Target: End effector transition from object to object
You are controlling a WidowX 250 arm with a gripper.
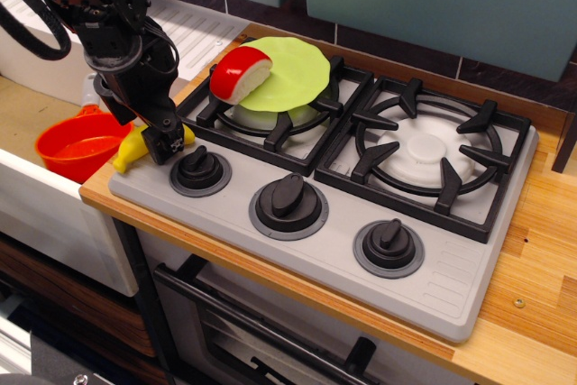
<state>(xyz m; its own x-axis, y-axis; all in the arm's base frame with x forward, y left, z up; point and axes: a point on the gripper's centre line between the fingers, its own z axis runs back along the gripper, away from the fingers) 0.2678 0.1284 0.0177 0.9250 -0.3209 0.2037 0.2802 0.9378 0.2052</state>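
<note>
My black gripper point(163, 143) hangs from its black cabled arm point(122, 29) at the front left corner of the grey stove point(451, 277), just left of the first knob point(200, 171). Its blocky fingers are open around the middle of a yellow banana point(128, 155). The banana sticks out to the left, over the stove's edge, and a short yellow end shows to the right of the fingers.
A red and white wedge point(240, 73) lies on a green plate point(293, 69) on the left burner. The right burner point(424, 152) is bare. An orange bowl point(79, 145) sits in the sink at left. Two more knobs point(288, 204) point(389, 245) line the stove's front.
</note>
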